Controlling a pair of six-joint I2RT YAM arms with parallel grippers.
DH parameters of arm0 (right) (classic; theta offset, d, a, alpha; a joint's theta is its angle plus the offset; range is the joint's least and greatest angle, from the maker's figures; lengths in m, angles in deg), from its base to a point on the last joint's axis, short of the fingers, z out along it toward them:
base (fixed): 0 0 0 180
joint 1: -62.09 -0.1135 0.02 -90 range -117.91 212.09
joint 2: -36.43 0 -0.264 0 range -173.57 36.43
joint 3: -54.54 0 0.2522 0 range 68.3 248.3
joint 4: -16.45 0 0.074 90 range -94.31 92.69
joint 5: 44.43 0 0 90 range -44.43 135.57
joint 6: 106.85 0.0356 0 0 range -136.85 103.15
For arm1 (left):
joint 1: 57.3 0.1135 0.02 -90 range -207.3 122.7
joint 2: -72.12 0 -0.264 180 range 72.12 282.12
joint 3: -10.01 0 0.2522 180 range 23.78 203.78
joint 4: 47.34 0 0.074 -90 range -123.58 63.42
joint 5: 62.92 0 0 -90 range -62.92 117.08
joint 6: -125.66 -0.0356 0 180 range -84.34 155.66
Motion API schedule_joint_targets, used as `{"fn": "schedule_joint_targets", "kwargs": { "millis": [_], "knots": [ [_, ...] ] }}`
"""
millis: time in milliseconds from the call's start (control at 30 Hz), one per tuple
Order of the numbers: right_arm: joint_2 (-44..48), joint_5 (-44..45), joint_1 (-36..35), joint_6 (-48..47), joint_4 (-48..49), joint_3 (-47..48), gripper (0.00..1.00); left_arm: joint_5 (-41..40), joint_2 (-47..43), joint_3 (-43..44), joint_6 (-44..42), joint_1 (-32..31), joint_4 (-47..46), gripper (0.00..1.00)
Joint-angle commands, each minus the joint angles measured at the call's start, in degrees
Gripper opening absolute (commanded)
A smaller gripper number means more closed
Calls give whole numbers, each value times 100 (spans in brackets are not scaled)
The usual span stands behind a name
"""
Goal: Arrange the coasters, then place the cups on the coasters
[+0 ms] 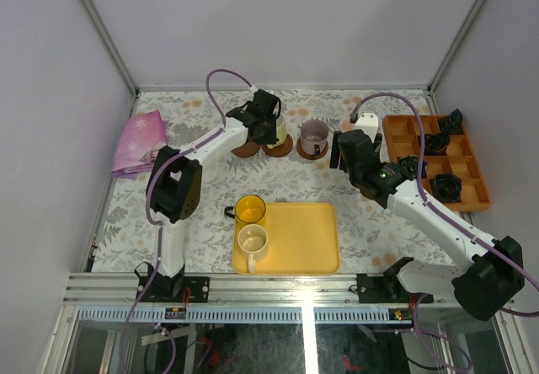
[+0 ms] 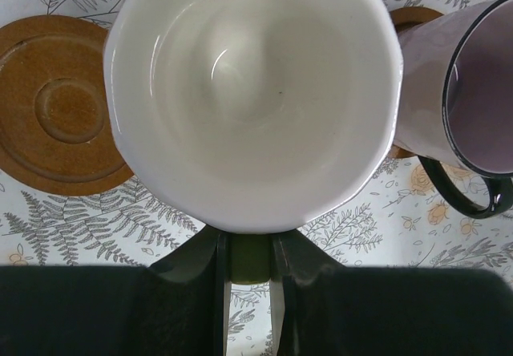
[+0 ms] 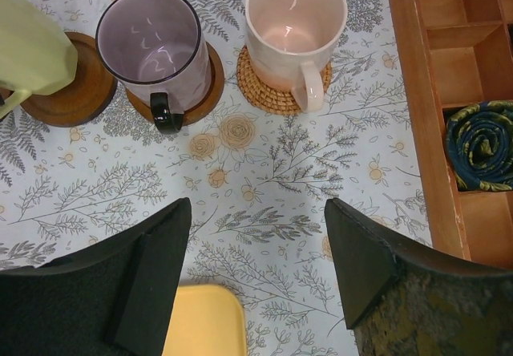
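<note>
Floral tablecloth is covering the table, with the yellow tray [image 1: 303,239] lying at its near edge. Beyond the tray's left half, the left gripper [image 2: 250,256] is pinching narrowly on the handle of a cream-white cup [image 2: 252,91] over a dark brown coaster [image 3: 68,91]; whether they are touching cannot be judged. Beyond the tray's left end, an empty dark brown coaster [image 2: 52,107] is lying flat. Beyond its right half, the grey-purple cup [image 3: 148,39] is sitting on a third dark brown coaster [image 3: 207,87]. Past its far right corner, the pale pink cup [image 3: 292,23] is sitting on a woven tan coaster [image 3: 264,91]. The right gripper [image 3: 256,208] is hovering there, jaws wide, gripping nothing. On the tray, a yellow cup [image 1: 250,210] and a second cream-white cup [image 1: 252,240] are standing.
</note>
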Motion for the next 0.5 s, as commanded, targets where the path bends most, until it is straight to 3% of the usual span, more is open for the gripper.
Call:
{"fn": "schedule_joint_targets", "kwargs": {
  "millis": [0,467],
  "knots": [
    [67,-91,42,147,60,146,75,-19,-38,475,-179,36,-163,0],
    [13,-231,42,234,86,117,75,21,147,805,-257,32,371,0]
  ]
}}
